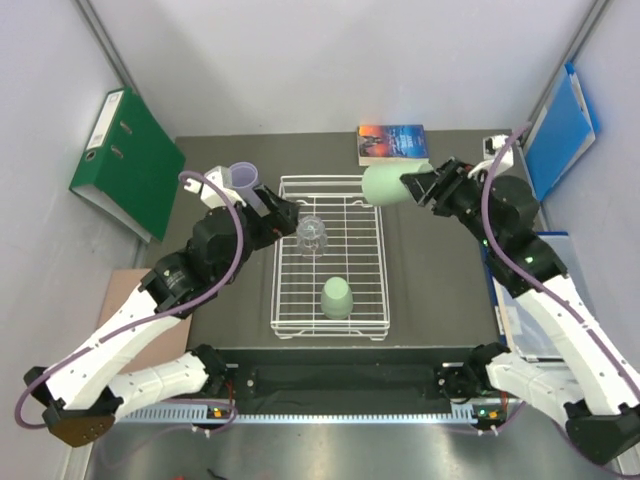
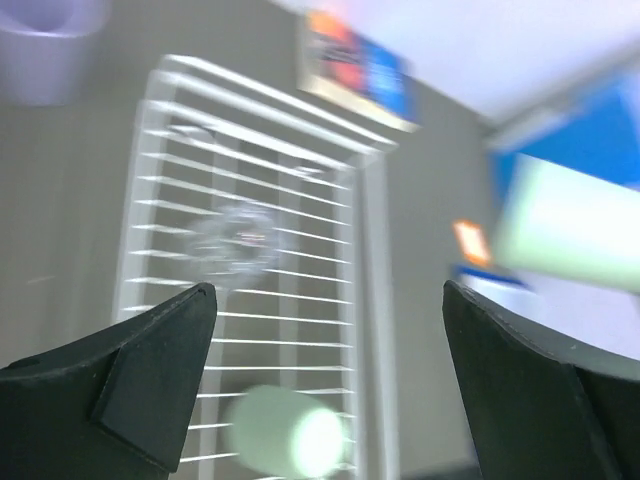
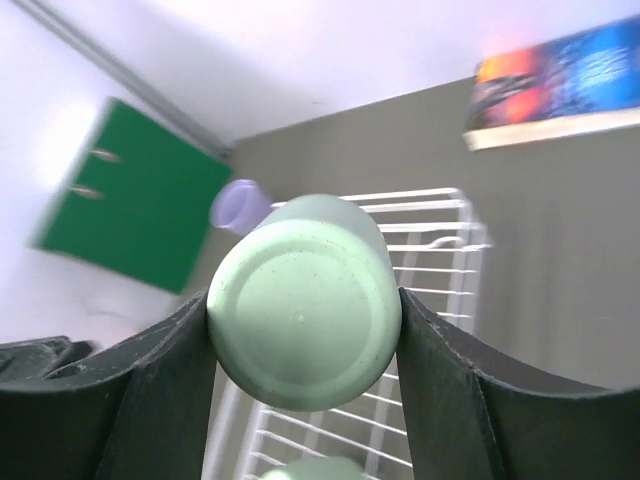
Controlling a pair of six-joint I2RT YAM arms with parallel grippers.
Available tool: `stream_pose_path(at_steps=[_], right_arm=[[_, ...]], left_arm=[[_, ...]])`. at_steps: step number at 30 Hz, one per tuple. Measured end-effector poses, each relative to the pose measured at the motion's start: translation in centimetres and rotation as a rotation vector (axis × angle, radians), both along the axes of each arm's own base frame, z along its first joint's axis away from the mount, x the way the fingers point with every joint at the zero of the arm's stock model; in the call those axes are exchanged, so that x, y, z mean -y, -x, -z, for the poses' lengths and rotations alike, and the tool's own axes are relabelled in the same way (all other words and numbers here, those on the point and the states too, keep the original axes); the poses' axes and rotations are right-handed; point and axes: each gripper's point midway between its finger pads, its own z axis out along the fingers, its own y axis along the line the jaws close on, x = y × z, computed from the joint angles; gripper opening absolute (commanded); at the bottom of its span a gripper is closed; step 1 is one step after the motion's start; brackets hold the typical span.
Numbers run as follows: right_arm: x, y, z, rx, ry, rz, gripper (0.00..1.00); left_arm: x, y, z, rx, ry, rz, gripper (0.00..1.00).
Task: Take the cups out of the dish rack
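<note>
Mid-frame, the clear cup (image 1: 312,237) sits beside the wide-spread left gripper (image 1: 285,213); the right gripper (image 1: 412,186) pinches a green cup (image 1: 383,185).

1 green folder (image 1: 125,165) leans on the left wall. 1 blue folder (image 1: 560,130) leans on the right wall. 1 book (image 1: 392,143) lies flat at the far edge of the dark table (image 1: 430,270)

White arm links (image 1: 110,350), black joints (image 1: 215,245), purple cables (image 1: 200,174) looping alongside, dark wedge-shaped claw fingers (image 2: 150,380)
</note>
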Motion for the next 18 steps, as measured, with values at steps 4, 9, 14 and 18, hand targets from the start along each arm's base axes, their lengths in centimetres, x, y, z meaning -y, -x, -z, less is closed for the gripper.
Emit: stream_pose_path(at_steps=[4,9,14,18], right_arm=[[-1.2,-0.8,2.7,-0.031,-0.247,-0.129,0.0],[-3.3,-0.3,4.4,-0.102,-0.445,-0.286,0.0],[-4.3,1.2,0.3,-0.003,-0.546,-0.423,0.0],[-4.5,2.1,-1.4,0.043,-0.579,-0.479,0.0]], left_arm=[[4.4,-0.6,-2.8,0.095,0.158,0.196,0.99],[8.5,-2.2,-5.0,0.151,0.377,0.398,0.95],[9.6,-3.5,-3.4,0.104,0.527,0.494,0.89],[10.4,-3.4,-4.6,0.121,0.606,0.57,0.83]])
